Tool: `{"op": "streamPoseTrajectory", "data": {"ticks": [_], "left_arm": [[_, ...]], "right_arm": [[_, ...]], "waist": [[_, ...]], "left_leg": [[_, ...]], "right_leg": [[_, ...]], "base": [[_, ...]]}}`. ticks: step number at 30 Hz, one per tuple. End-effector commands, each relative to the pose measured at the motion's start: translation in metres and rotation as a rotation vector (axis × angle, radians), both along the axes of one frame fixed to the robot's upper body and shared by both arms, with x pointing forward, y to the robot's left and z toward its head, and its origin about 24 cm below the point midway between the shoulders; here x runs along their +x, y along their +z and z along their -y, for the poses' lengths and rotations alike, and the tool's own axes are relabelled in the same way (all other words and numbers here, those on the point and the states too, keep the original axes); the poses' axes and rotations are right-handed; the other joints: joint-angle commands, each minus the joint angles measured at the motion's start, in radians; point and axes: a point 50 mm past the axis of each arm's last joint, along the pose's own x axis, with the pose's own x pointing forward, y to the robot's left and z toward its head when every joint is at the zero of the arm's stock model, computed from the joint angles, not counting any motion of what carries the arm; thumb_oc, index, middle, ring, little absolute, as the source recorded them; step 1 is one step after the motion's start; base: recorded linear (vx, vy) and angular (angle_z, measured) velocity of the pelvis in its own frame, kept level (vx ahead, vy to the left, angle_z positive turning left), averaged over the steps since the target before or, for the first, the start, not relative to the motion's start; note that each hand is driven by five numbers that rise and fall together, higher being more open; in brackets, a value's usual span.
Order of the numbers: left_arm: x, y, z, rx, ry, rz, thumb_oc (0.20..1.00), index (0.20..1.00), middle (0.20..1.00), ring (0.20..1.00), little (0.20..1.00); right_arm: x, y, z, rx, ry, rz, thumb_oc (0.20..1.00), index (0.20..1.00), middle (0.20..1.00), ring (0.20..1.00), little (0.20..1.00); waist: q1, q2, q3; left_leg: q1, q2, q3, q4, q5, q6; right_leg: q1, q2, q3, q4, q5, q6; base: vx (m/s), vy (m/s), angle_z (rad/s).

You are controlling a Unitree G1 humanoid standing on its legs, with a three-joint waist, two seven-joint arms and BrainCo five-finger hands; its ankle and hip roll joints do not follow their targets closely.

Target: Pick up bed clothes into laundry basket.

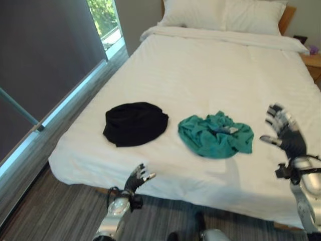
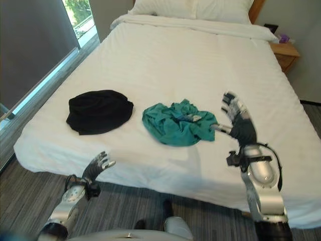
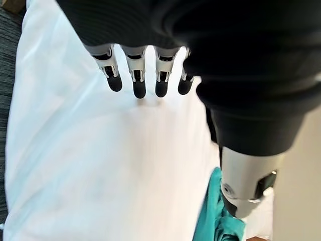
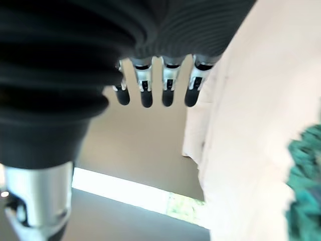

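Note:
Two crumpled garments lie on the white bed (image 1: 200, 75): a black one (image 1: 134, 123) toward the window side and a teal one (image 1: 215, 134) in the middle of the near half. My right hand (image 1: 285, 131) is raised over the bed just right of the teal garment (image 2: 178, 123), fingers straight and spread, holding nothing. My left hand (image 1: 137, 179) hangs low at the bed's near edge, below the black garment (image 2: 99, 111), fingers relaxed and empty. The teal cloth (image 3: 215, 216) shows past my left thumb, and as a teal edge (image 4: 306, 175) in the right wrist view.
Two white pillows (image 1: 225, 14) rest against a wooden headboard. A wooden nightstand (image 2: 283, 54) stands at the bed's far right. A window with a dark blind (image 1: 45, 60) runs along the left wall. Striped grey floor (image 1: 45, 211) lies by the bed's foot.

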Motion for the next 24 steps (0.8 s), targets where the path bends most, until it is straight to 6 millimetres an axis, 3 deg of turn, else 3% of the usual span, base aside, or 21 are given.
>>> {"op": "streamPoseTrajectory", "data": {"ticks": [1, 2, 3, 4, 5, 6, 7, 8, 10, 17, 22, 23, 24], "left_arm": [[0.006, 0.013, -0.004, 0.000, -0.060, 0.064, 1.000, 1.000, 1.000, 1.000, 1.000], [0.006, 0.013, -0.003, -0.004, -0.058, 0.066, 1.000, 1.000, 1.000, 1.000, 1.000], [0.001, 0.009, 0.001, -0.013, -0.099, 0.038, 1.000, 1.000, 1.000, 1.000, 1.000], [0.001, 0.009, 0.001, -0.016, -0.094, 0.039, 1.000, 1.000, 1.000, 1.000, 1.000], [-0.002, 0.009, 0.005, -0.032, -0.113, 0.033, 1.000, 1.000, 1.000, 1.000, 1.000], [-0.005, 0.009, 0.013, -0.057, -0.151, 0.026, 1.000, 1.000, 1.000, 1.000, 1.000], [-0.005, 0.009, 0.012, -0.059, -0.145, 0.027, 1.000, 1.000, 1.000, 1.000, 1.000], [-0.006, 0.009, 0.015, -0.059, -0.173, 0.026, 1.000, 1.000, 1.000, 1.000, 1.000], [-0.004, 0.016, 0.014, -0.065, -0.180, 0.052, 1.000, 1.000, 1.000, 1.000, 1.000], [0.002, 0.029, 0.008, -0.058, -0.168, 0.107, 1.000, 1.000, 1.000, 1.000, 1.000], [0.008, 0.033, 0.011, -0.065, -0.160, 0.129, 1.000, 1.000, 1.000, 1.000, 1.000], [0.008, 0.033, 0.010, -0.064, -0.159, 0.129, 1.000, 1.000, 1.000, 1.000, 1.000], [0.011, 0.039, 0.011, -0.059, -0.169, 0.159, 1.000, 1.000, 1.000, 1.000, 1.000]], "right_arm": [[0.014, 0.024, 0.033, -0.283, -0.091, -0.057, 1.000, 1.000, 1.000, 1.000, 1.000], [0.016, 0.025, 0.033, -0.287, -0.088, -0.054, 1.000, 1.000, 1.000, 1.000, 1.000], [0.032, 0.020, 0.056, -0.473, -0.179, -0.219, 1.000, 1.000, 1.000, 1.000, 1.000], [0.034, 0.020, 0.055, -0.476, -0.175, -0.217, 1.000, 1.000, 1.000, 1.000, 1.000], [0.045, 0.027, 0.060, -0.588, -0.202, -0.256, 1.000, 1.000, 1.000, 1.000, 1.000], [0.066, 0.027, 0.072, -0.670, -0.279, -0.341, 1.000, 1.000, 1.000, 1.000, 1.000], [0.068, 0.028, 0.070, -0.672, -0.274, -0.337, 1.000, 1.000, 1.000, 1.000, 1.000], [0.088, 0.020, 0.076, -0.688, -0.332, -0.418, 1.000, 1.000, 1.000, 1.000, 1.000], [0.119, 0.030, 0.068, -0.768, -0.388, -0.467, 1.000, 1.000, 1.000, 1.000, 1.000], [0.147, 0.037, 0.030, -0.785, -0.381, -0.406, 1.000, 1.000, 1.000, 1.000, 1.000], [0.147, -0.018, 0.028, -0.905, -0.375, -0.670, 1.000, 1.000, 1.000, 1.000, 1.000], [0.147, -0.018, 0.027, -0.905, -0.374, -0.669, 1.000, 1.000, 1.000, 1.000, 1.000], [0.138, -0.043, 0.033, -0.953, -0.377, -0.759, 1.000, 1.000, 1.000, 1.000, 1.000]], "waist": [[0.046, 0.002, -0.053], [0.043, 0.004, -0.050], [0.062, -0.002, -0.051], [0.058, 0.001, -0.049], [0.065, 0.000, -0.044], [0.083, -0.001, -0.034], [0.077, 0.000, -0.034], [0.099, 0.000, -0.022], [0.111, 0.009, 0.008], [0.153, 0.021, 0.064], [0.197, 0.047, 0.118], [0.196, 0.047, 0.118], [0.210, 0.063, 0.127]], "left_leg": [[-0.041, 0.020, 0.046, -0.042, 0.091, -0.034], [-0.047, 0.019, 0.045, -0.039, 0.099, -0.035], [-0.042, 0.022, 0.034, -0.044, 0.092, -0.037], [-0.040, 0.023, 0.034, -0.044, 0.091, -0.037], [-0.042, 0.023, 0.028, -0.044, 0.093, -0.038], [-0.052, 0.023, 0.014, -0.046, 0.098, -0.038], [-0.052, 0.023, 0.014, -0.046, 0.098, -0.038], [-0.068, 0.023, 0.005, -0.045, 0.106, -0.041], [-0.111, 0.023, -0.014, -0.044, 0.122, -0.049], [-0.227, 0.018, -0.060, -0.048, 0.160, -0.060], [-0.294, 0.007, -0.097, -0.049, 0.188, -0.070], [-0.294, 0.007, -0.097, -0.049, 0.188, -0.070], [-0.308, 0.005, -0.102, -0.047, 0.193, -0.072]], "right_leg": [[0.043, -0.010, -0.028, 0.056, -0.102, 0.040], [0.039, -0.010, -0.028, 0.056, -0.093, 0.041], [0.055, -0.008, -0.040, 0.040, -0.099, 0.035], [0.058, -0.008, -0.040, 0.039, -0.099, 0.034], [0.058, -0.006, -0.044, 0.038, -0.096, 0.031], [0.055, -0.003, -0.052, 0.034, -0.092, 0.026], [0.054, -0.003, -0.052, 0.034, -0.092, 0.026], [0.046, 0.001, -0.059, 0.030, -0.088, 0.022], [0.018, 0.007, -0.075, 0.021, -0.079, 0.015], [-0.070, 0.021, -0.105, -0.015, -0.045, 0.010], [-0.124, 0.028, -0.138, -0.014, -0.039, 0.005], [-0.124, 0.028, -0.138, -0.014, -0.039, 0.005], [-0.132, 0.028, -0.143, -0.013, -0.040, 0.002]], "base": [[0.06, -0.095, 0.16], [0.08, -0.085, 0.34], [0.03, -0.050, 0.43], [0.07, -0.069, 0.38], [-0.02, -0.047, 0.24], [-0.02, -0.048, 0.08], [-0.05, -0.054, 0.03], [-0.06, -0.044, 0.06], [-0.11, -0.063, 0.09], [-0.11, -0.072, 0.20], [-0.05, -0.047, 0.38], [-0.03, -0.021, 0.19], [0.00, -0.014, 0.07]]}}
